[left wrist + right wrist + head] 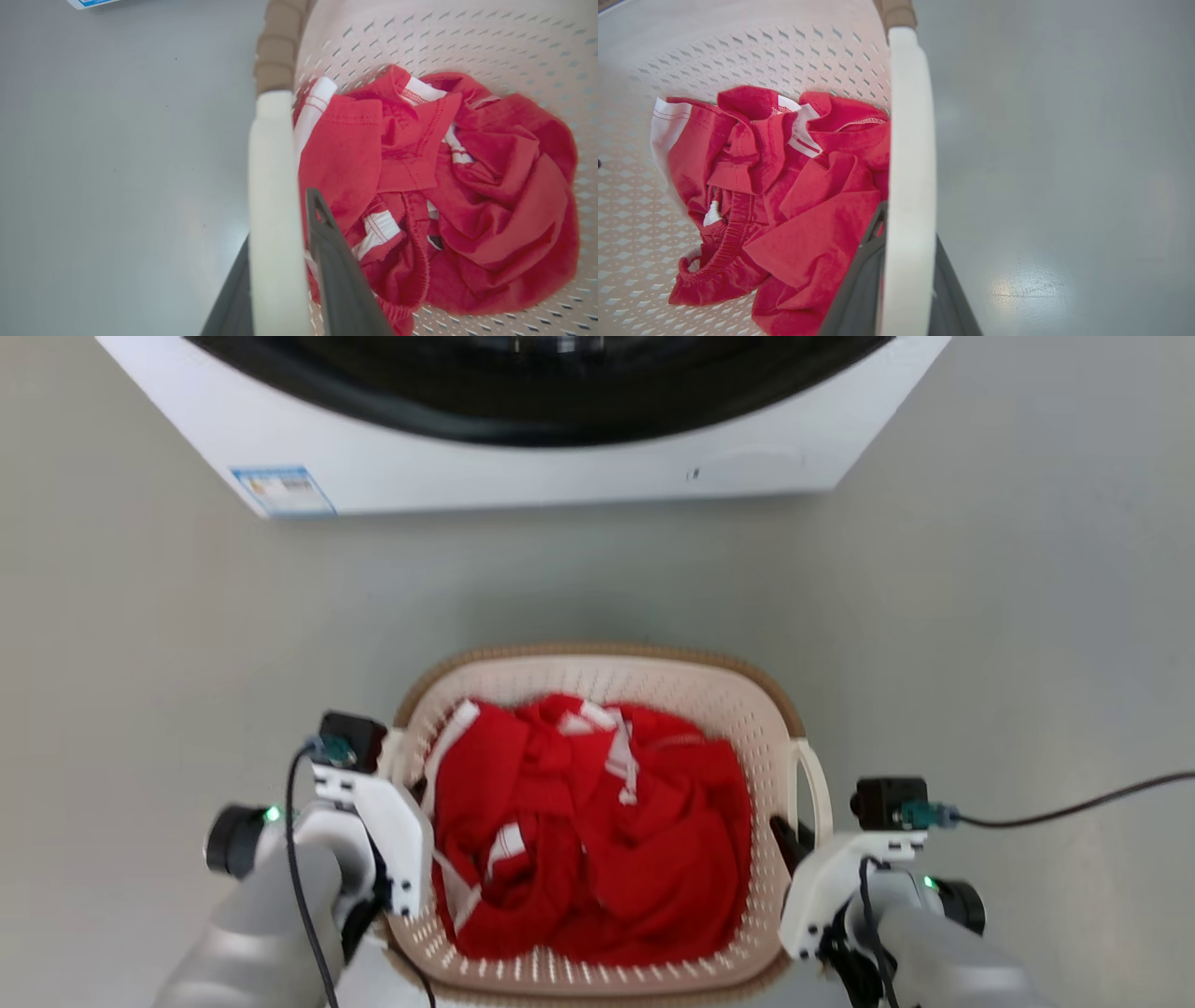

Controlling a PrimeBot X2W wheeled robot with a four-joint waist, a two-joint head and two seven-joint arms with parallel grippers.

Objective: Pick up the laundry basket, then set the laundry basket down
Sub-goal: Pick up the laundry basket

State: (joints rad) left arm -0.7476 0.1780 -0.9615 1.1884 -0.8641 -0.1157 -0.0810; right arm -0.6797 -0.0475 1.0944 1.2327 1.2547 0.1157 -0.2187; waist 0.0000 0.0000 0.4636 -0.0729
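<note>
You have the laundry basket point(653, 683) low in the head view, between your two arms. It is on the near side of the washing machine point(523, 467), with a strip of grey floor point(140, 663) between them. You cannot tell whether it rests on that floor or hangs just above it. A crumpled red garment point(597, 821) with white stripes lies inside.

Your left gripper point(280, 219) is closed narrow on the basket's left handle point(273, 154). In the left wrist view the white bar runs between the two dark fingers point(336, 270), one inside the basket and one outside. Your right gripper point(909, 233) holds the right handle point(910, 116) the same way, with a finger on each side of the bar. A dark cable point(1074, 807) trails off sideways from the camera on your right wrist.
</note>
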